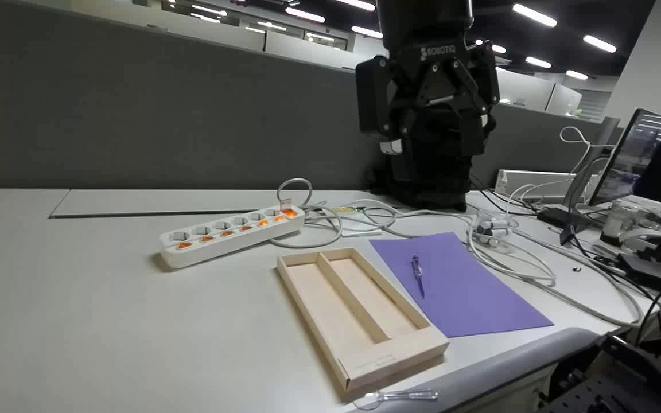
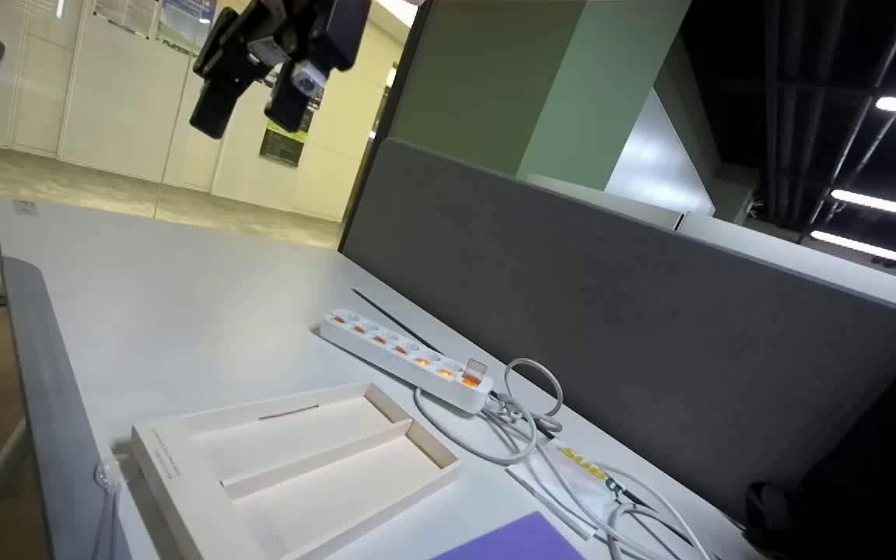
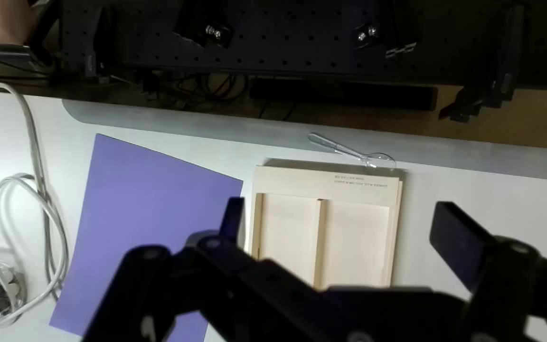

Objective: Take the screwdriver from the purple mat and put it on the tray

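Note:
The screwdriver (image 1: 418, 275), small and thin, lies on the purple mat (image 1: 479, 292) in an exterior view. It does not show in the wrist view, where my gripper covers part of the mat (image 3: 131, 204). Only a corner of the mat (image 2: 522, 544) shows in an exterior view. The light-wood tray (image 1: 396, 361) lies beside the mat, with both compartments bare; it also shows in an exterior view (image 2: 172, 498) and the wrist view (image 3: 302, 183). My gripper (image 3: 340, 209) is wide open and empty, high above the table; it also shows in both exterior views (image 1: 434, 155) (image 2: 249, 120).
A white power strip (image 1: 230, 238) with lit switches stands behind the tray. White cables (image 1: 514, 269) run behind and beside the mat. A clear plastic spoon (image 3: 349, 152) lies by the table's edge. A grey partition (image 2: 572, 288) borders the back. A monitor (image 1: 632, 155) stands beyond the cables.

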